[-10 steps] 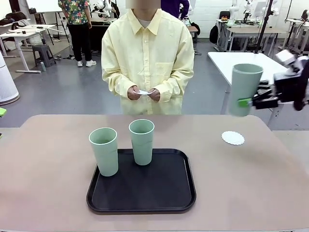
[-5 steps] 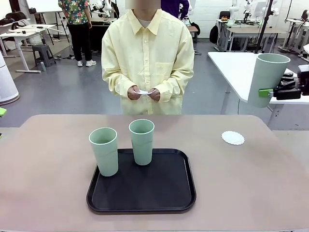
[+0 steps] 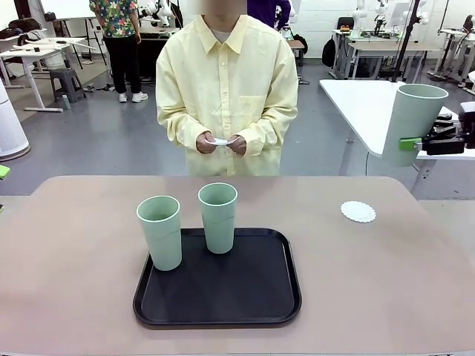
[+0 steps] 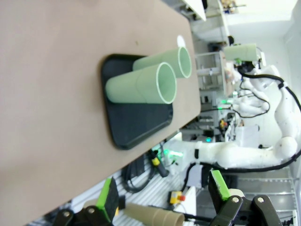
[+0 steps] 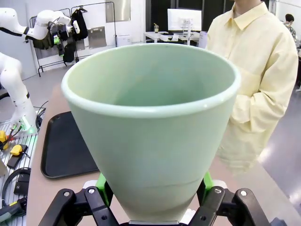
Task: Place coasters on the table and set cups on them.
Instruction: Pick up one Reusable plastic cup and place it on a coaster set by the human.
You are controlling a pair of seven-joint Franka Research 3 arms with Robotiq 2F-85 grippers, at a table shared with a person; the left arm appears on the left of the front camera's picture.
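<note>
Right claw (image 3: 406, 142) pinches a tall tapered pale mint-green plastic tumbler (image 3: 413, 119) at its lower half, aloft off the right end of the beige-pink matte tabletop (image 3: 386, 282); mouth up, long axis near vertical with a slight lean; the small round white scalloped coaster (image 3: 358, 211) lies bare on the tabletop, below the tumbler and inboard toward the robot's left; right arm clearly nearer; judged requirement: descend and shift inboard to seat the base. Left claw (image 4: 164, 194) stands spread, empty; two matching tumblers (image 3: 159, 231) wait at the black rounded tray (image 3: 223, 297).
</note>
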